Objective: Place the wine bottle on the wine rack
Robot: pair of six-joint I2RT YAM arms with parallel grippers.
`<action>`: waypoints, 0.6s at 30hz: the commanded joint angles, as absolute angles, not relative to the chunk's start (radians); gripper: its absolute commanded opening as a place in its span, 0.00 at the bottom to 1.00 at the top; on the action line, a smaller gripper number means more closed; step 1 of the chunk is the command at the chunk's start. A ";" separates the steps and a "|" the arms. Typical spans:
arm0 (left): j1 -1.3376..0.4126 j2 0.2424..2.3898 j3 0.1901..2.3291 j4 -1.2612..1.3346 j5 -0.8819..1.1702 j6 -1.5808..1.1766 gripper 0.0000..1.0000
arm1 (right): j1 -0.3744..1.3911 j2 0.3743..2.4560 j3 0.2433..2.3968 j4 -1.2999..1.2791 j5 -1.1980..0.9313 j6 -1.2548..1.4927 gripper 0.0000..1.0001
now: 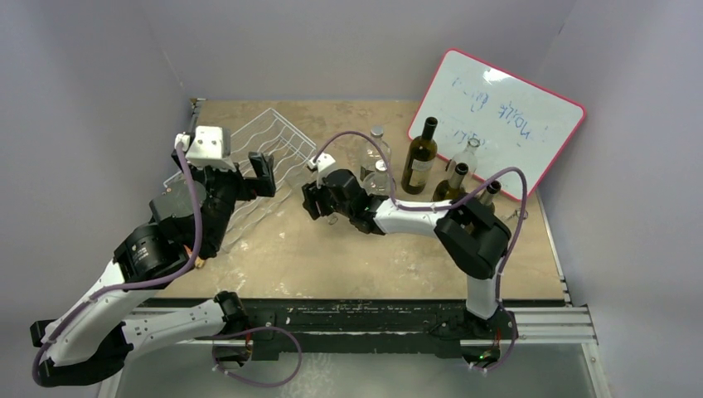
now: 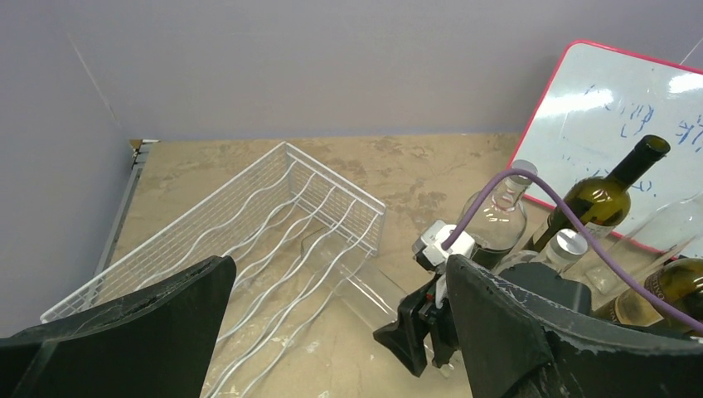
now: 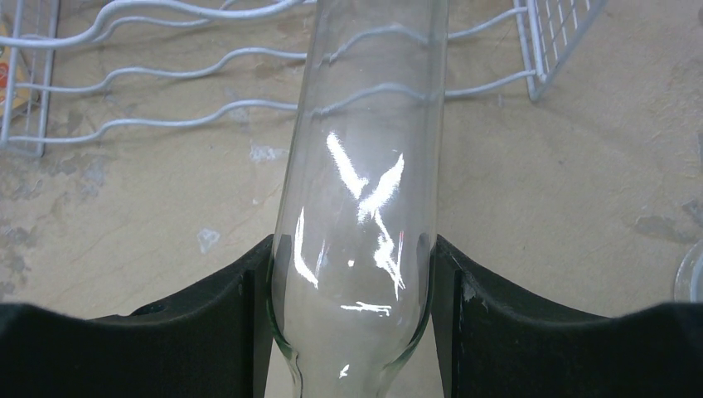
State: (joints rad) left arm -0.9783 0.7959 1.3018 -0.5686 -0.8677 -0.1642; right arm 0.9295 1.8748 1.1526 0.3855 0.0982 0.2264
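The right claw [image 3: 352, 249] was closed on the wine bottle [image 3: 356, 166], a clear glass one, with a black finger pressed against each side of its wide body. From there the bottle ran away from the claw toward the left and reached over the wavy rods of the wine rack [image 2: 273, 215], close to the rack's right end wall. The white wire rack sat on the left part of the table [image 1: 398, 249]. The left claw [image 1: 253, 182] hung above the rack's near side with its jaws spread wide and nothing between them. The right wrist view cut the bottle off at the top and bottom edges, so neither end showed there, and it could not be told whether the glass rested on the rods or was just above them. From overhead the clear glass was almost lost against the table and the rack's wires. The left arm covered the rack's near left part. To the far right, dark bottles [image 1: 420, 153] stood with some clear ones in front of a leaning whiteboard [image 1: 497, 116]. Its blue writing was too faint to read.
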 commanded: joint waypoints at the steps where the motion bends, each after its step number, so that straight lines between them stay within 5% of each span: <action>1: -0.981 0.795 1.348 -0.561 -0.867 -0.153 1.00 | 0.934 1.891 1.259 0.558 0.160 0.189 0.00; 18: -0.982 0.829 1.366 -0.570 -0.855 -0.146 1.00 | 0.918 2.104 1.488 0.568 0.234 0.015 0.00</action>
